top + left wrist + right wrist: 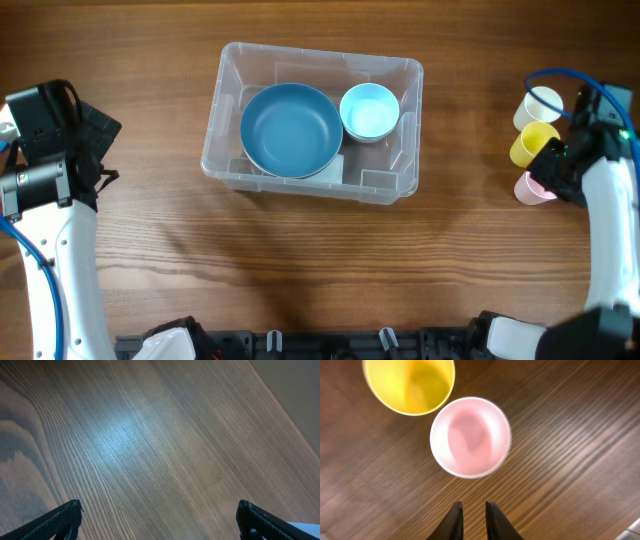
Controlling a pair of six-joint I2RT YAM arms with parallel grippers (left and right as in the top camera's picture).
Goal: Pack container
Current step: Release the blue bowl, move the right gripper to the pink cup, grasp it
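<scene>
The clear plastic container [221,100] stands at the table's middle back. Inside it lie a large blue bowl [291,129] and a smaller light blue bowl [369,110]. At the right edge stand a cream cup [540,103], a yellow cup [530,143] and a pink cup [530,190]. My right gripper [472,506] is shut and empty, hovering just beside the pink cup [470,436], with the yellow cup [410,385] beyond it. My left gripper [159,512] is open and empty above bare wood at the far left.
The wooden table [300,260] stretches in front of the container. A black rail [330,345] runs along the front edge. Blue cables hang by both arms.
</scene>
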